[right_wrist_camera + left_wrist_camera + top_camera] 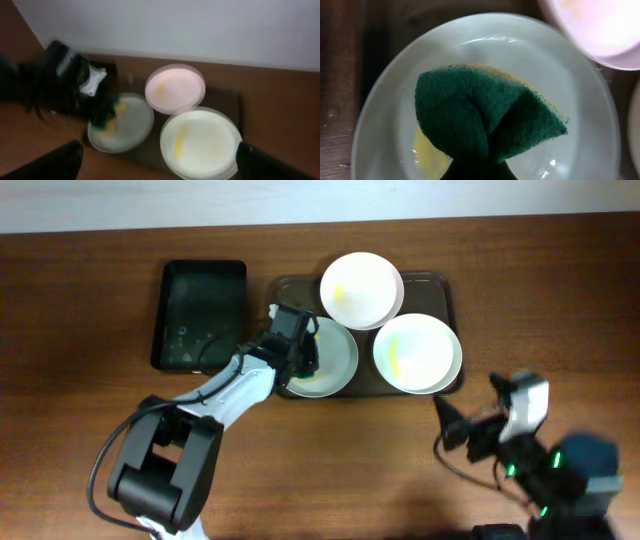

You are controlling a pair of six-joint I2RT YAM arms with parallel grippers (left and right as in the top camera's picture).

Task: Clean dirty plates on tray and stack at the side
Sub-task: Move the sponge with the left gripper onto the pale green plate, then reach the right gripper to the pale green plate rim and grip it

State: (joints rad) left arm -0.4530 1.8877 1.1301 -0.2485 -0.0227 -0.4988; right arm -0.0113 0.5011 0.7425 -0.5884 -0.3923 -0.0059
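Green sponge [480, 115] is filling the left wrist view. It is folded, and the left gripper [300, 348] is clamping its jaws on the near edge. The sponge is pressing on the left-end plate [338, 365].

Table [80, 300], brown wood, is carrying everything. A white wall [300, 200] is running behind its far edge.

Tray [445, 280] is lying with its long axis left-right, parallel to that edge.

Black tray [198, 315] is sitting just beside the tray's left end, its long axis crosswise to the tray's. It is glossy inside; contents unclear.

Three plates are resting on the tray: the left-end one, the right-end plate [416, 352] and the far plate [362, 290], which is overhanging the far rim. All are showing yellow smears.

Right gripper [450, 430] is hovering off the tray's near right corner, jaws spread wide, holding nothing.
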